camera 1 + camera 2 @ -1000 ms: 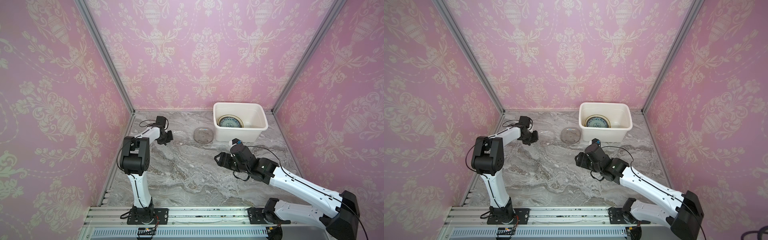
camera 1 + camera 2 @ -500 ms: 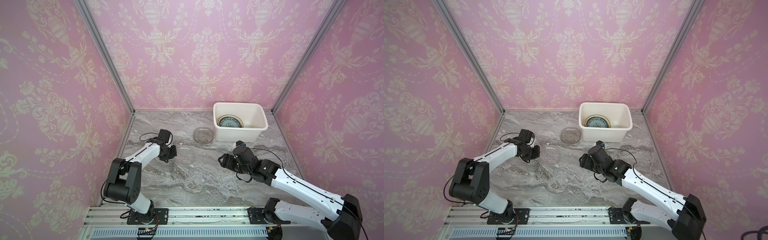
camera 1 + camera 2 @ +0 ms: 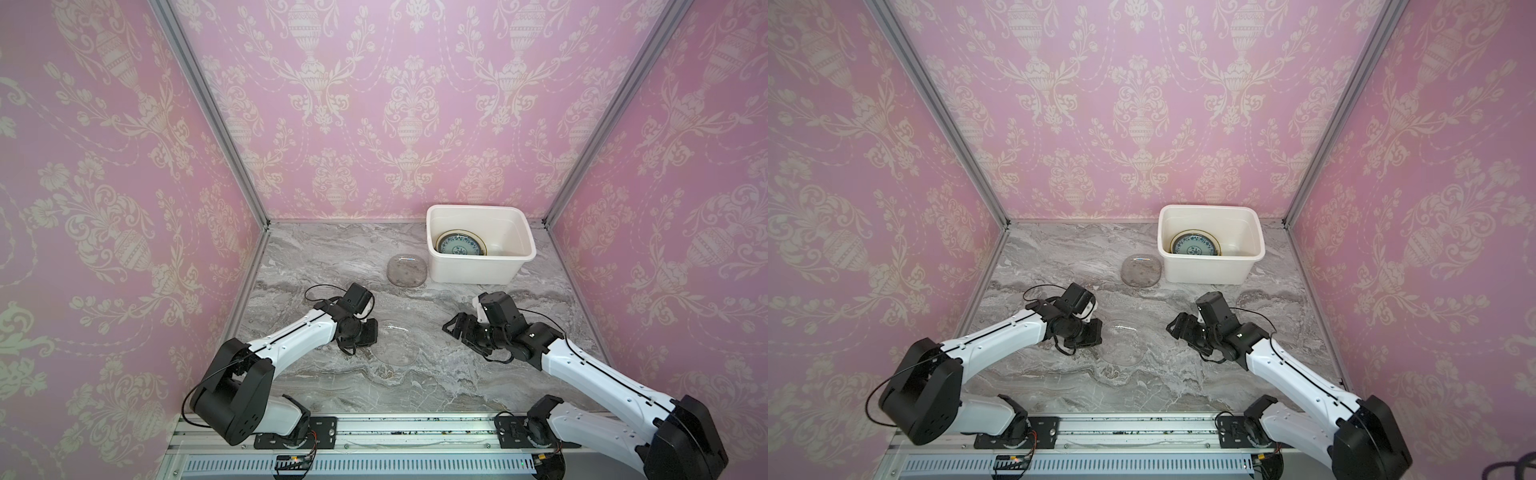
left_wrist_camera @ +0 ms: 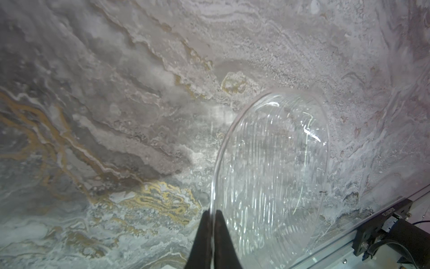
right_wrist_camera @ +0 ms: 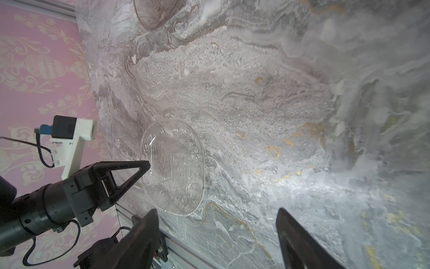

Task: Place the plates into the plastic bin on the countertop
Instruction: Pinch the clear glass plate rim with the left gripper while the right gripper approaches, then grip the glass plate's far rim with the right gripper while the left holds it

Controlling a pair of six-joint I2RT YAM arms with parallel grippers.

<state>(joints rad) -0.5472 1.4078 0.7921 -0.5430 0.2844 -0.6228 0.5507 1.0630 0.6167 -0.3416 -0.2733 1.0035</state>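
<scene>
The grey marble-patterned table [image 3: 332,386] carries a deep white plastic bin [image 3: 478,272] at its far right, with a round teal patterned plate [image 3: 460,246] inside. A smoky glass plate [image 3: 407,270] lies just beside the bin. Mid-table, the left jaws are clenched on the rim of a ribbed clear glass plate [image 4: 270,174]. The right jaws stand spread and empty nearby.

Colours: clear plate [image 4: 274,163], grey marbled countertop [image 4: 116,81].
Plate between black left gripper [image 4: 211,212] jaws: colourless, finely ribbed; veins beside them ochre, possibly gold.
</scene>
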